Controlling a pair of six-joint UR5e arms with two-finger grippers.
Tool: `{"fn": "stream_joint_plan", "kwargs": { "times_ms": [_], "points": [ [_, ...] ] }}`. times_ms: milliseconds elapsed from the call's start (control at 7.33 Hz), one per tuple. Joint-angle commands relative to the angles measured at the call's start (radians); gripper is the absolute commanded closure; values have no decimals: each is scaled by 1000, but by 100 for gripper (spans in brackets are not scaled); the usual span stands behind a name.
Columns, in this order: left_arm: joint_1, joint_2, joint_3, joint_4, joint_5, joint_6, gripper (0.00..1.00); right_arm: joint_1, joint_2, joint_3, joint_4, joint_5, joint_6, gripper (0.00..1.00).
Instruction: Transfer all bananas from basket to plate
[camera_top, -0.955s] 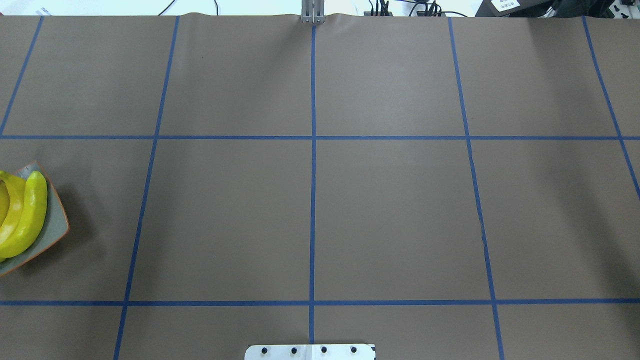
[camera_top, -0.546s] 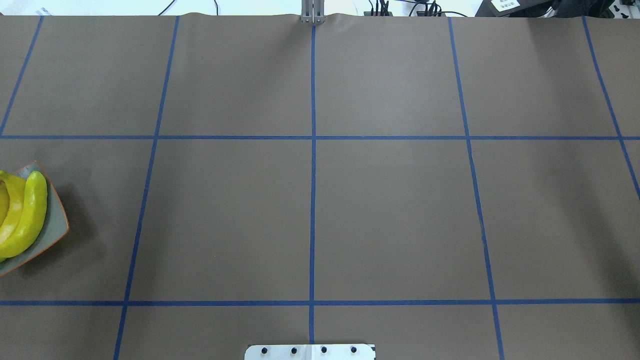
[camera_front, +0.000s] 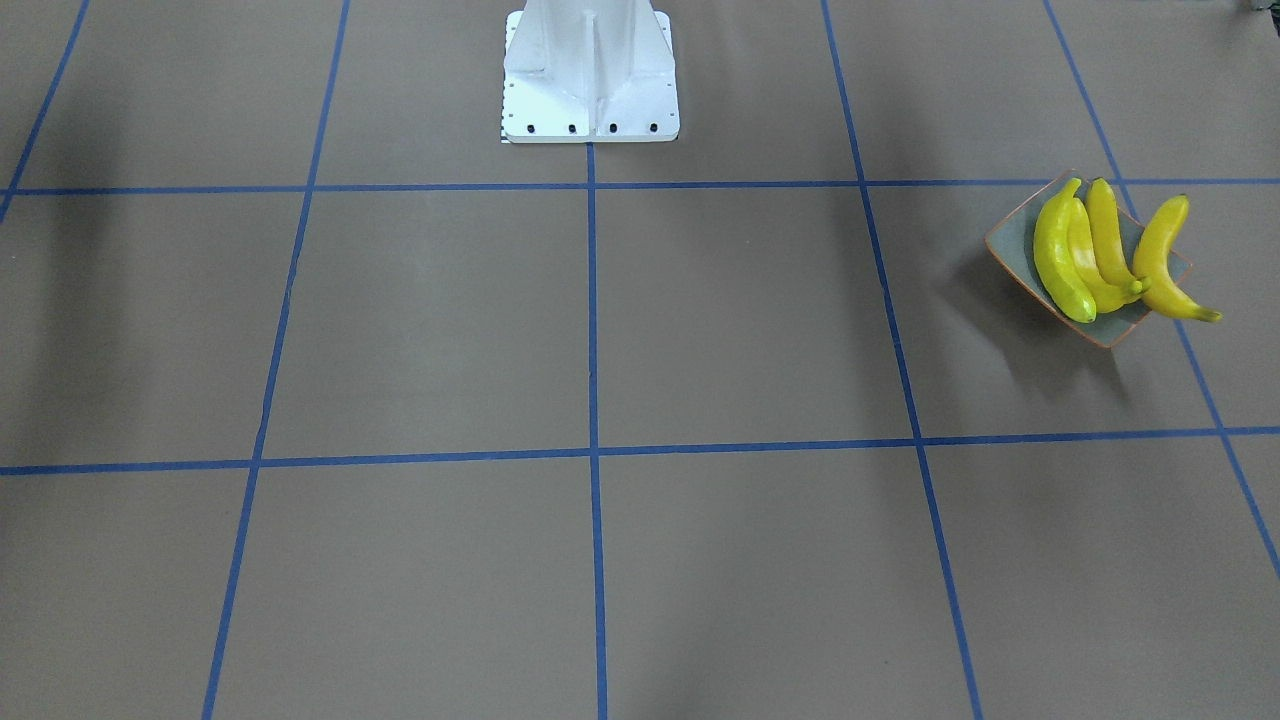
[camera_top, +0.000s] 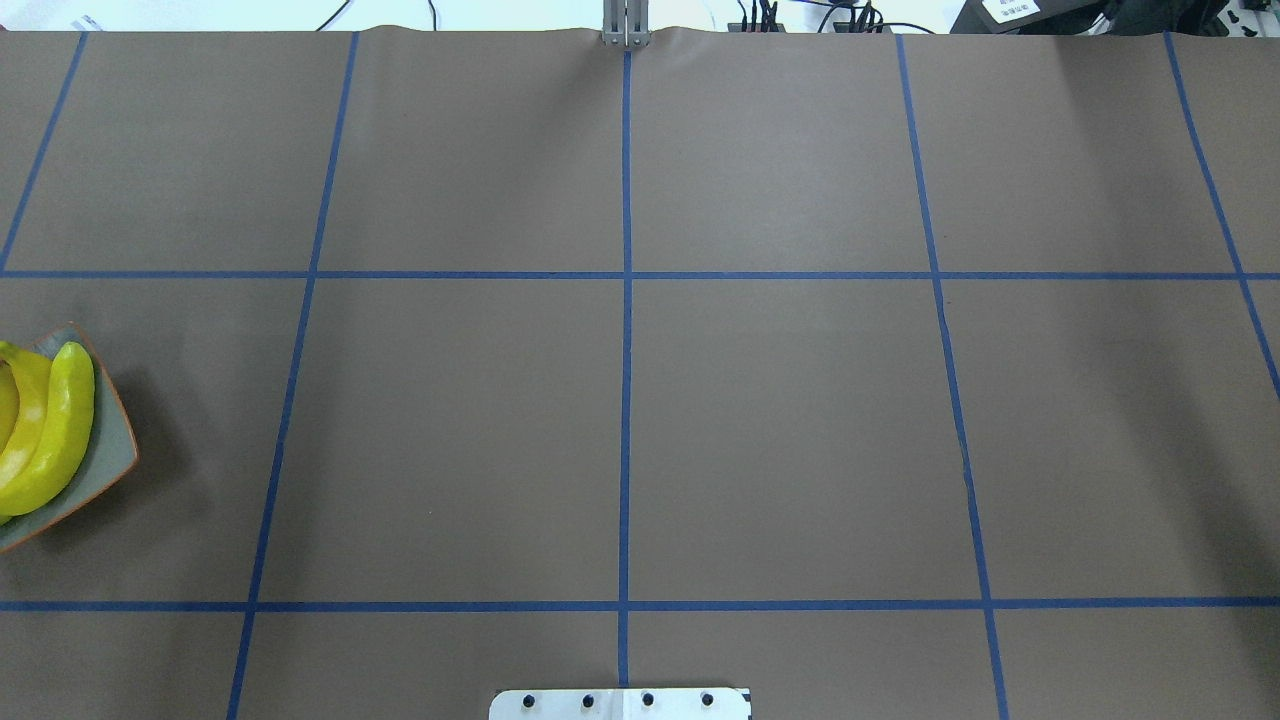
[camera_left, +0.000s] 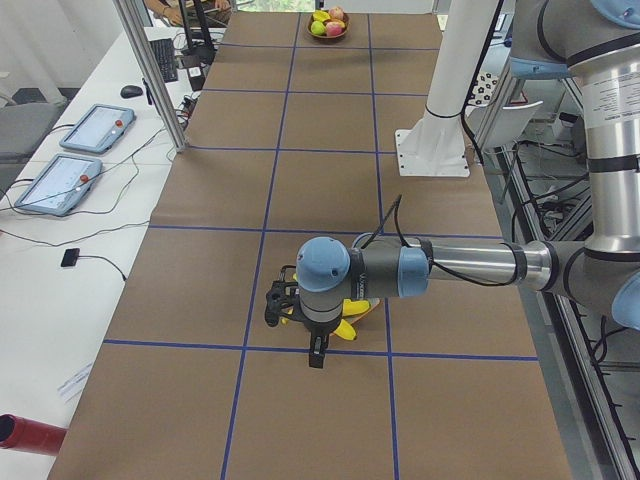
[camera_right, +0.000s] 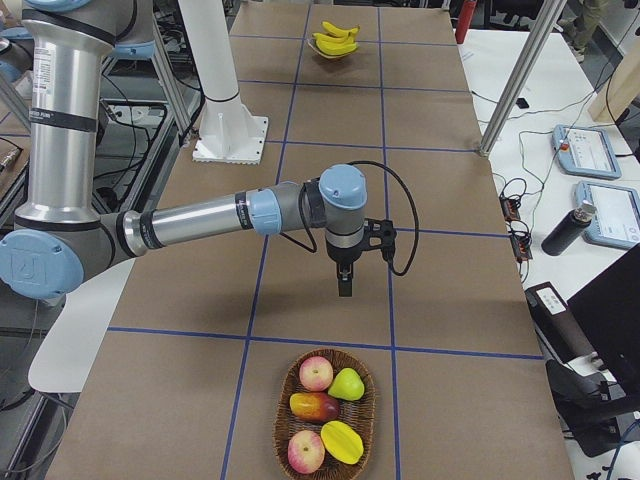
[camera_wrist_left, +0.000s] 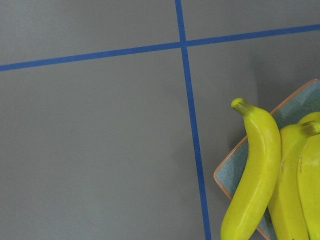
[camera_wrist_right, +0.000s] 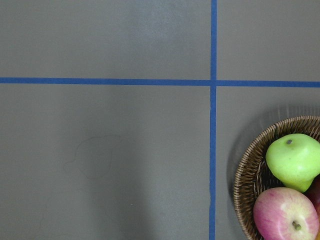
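Observation:
Four bananas (camera_front: 1090, 255) lie side by side on the square grey-green plate (camera_front: 1010, 245) with an orange rim. The greener one (camera_front: 1058, 265) is innermost and the outermost (camera_front: 1165, 260) overhangs the rim. The plate (camera_top: 112, 450) sits at the left edge of the overhead view. My left gripper (camera_left: 316, 358) hangs well above the table, beside the plate and bananas (camera_left: 346, 326). The left wrist view shows the bananas (camera_wrist_left: 255, 170) and a plate corner (camera_wrist_left: 300, 102). My right gripper (camera_right: 345, 285) hovers over bare table in front of the basket (camera_right: 283, 400). I cannot tell whether either gripper is open or shut.
The wicker basket (camera_wrist_right: 245, 170) holds apples, a green pear and other fruit, with no banana visible in it. The white robot base (camera_front: 590, 80) stands at mid-table. Tablets and cables lie beside the table in the side views.

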Motion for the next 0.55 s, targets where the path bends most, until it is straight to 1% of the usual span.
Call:
{"fn": "stream_joint_plan", "kwargs": {
  "times_ms": [0,409],
  "points": [
    [1,13,-2,-4,1,0,0,-1,4,-10,26,1,3,0],
    [1,12,-13,-6,0,2,0,-1,9,-17,26,-1,4,0]
  ]
}}
